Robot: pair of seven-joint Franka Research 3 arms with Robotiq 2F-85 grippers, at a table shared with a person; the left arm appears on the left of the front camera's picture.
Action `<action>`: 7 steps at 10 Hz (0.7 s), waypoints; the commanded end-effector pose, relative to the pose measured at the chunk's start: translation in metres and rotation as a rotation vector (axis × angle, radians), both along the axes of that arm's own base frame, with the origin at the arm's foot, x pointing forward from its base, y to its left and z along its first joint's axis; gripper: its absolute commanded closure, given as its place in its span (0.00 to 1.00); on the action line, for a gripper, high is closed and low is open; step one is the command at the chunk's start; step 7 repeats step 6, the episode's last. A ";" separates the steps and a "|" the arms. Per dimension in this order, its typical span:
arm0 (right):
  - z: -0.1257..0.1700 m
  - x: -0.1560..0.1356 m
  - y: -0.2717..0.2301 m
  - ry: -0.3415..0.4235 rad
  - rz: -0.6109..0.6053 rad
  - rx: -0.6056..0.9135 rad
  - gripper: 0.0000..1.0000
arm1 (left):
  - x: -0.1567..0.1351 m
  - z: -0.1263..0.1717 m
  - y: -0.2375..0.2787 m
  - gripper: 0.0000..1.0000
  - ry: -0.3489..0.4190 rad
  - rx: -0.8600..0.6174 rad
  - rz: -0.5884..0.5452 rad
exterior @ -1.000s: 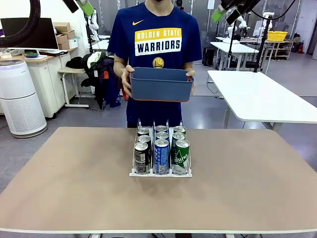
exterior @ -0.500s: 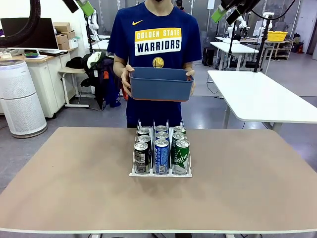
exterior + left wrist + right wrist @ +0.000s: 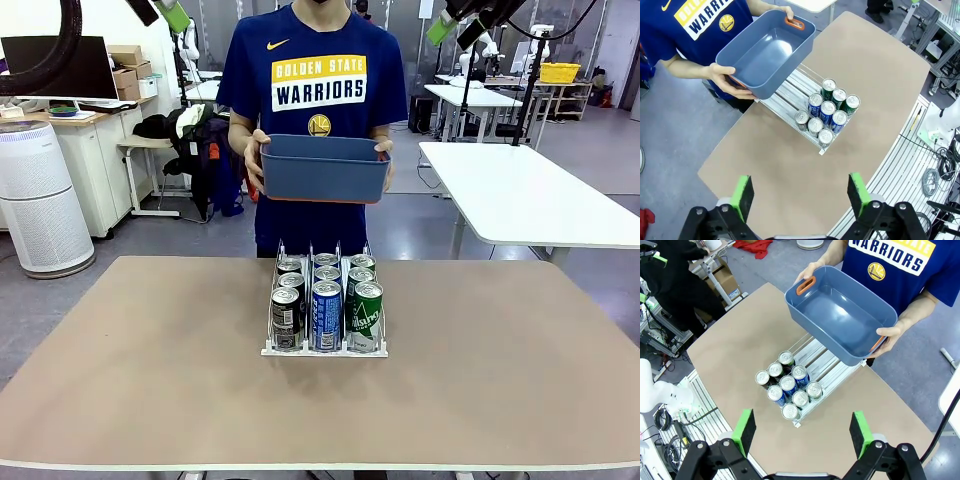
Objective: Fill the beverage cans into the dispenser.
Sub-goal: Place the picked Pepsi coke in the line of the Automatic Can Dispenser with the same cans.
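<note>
The brown table (image 3: 150, 380) stretches wide across the room, bare apart from what sits near its far middle. Behind it stands a person in a navy Warriors shirt (image 3: 318, 85), holding a blue-grey plastic tub (image 3: 326, 170) out at waist height with both hands, one on each short end; from above, the tub (image 3: 840, 315) is empty inside and has orange handle cut-outs. On the table just below the tub sits the dispenser (image 3: 325, 350), a white-based rack with three narrow lanes running away towards the person. Its near end is packed with nine beverage cans (image 3: 326, 300), three per lane: black cans in the lane on the robot's left, blue in the middle, green on the right, all upright with silver tops, touching one another in each lane. The far stretch of the lanes (image 3: 822, 357) holds no cans. High above the table hang both arms: the left gripper (image 3: 801, 195) and the right gripper (image 3: 802, 432) each have their green pads spread wide apart, grasping nothing.
</note>
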State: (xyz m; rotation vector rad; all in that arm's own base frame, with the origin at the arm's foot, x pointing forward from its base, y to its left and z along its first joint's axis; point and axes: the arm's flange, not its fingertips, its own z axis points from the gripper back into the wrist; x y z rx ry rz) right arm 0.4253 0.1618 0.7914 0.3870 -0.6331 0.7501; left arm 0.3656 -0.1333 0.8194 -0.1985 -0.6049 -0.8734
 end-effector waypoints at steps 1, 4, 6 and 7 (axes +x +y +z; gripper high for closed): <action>0.000 -0.001 0.001 0.004 -0.002 -0.001 0.00 | -0.001 -0.001 0.001 0.00 0.007 0.003 -0.002; 0.000 -0.001 0.001 0.004 -0.002 -0.001 0.00 | -0.001 -0.001 0.001 0.00 0.007 0.003 -0.002; 0.000 -0.001 0.001 0.004 -0.002 -0.001 0.00 | -0.001 -0.001 0.001 0.00 0.007 0.003 -0.002; 0.000 -0.001 0.001 0.004 -0.002 -0.001 0.00 | -0.001 -0.001 0.001 0.00 0.007 0.003 -0.002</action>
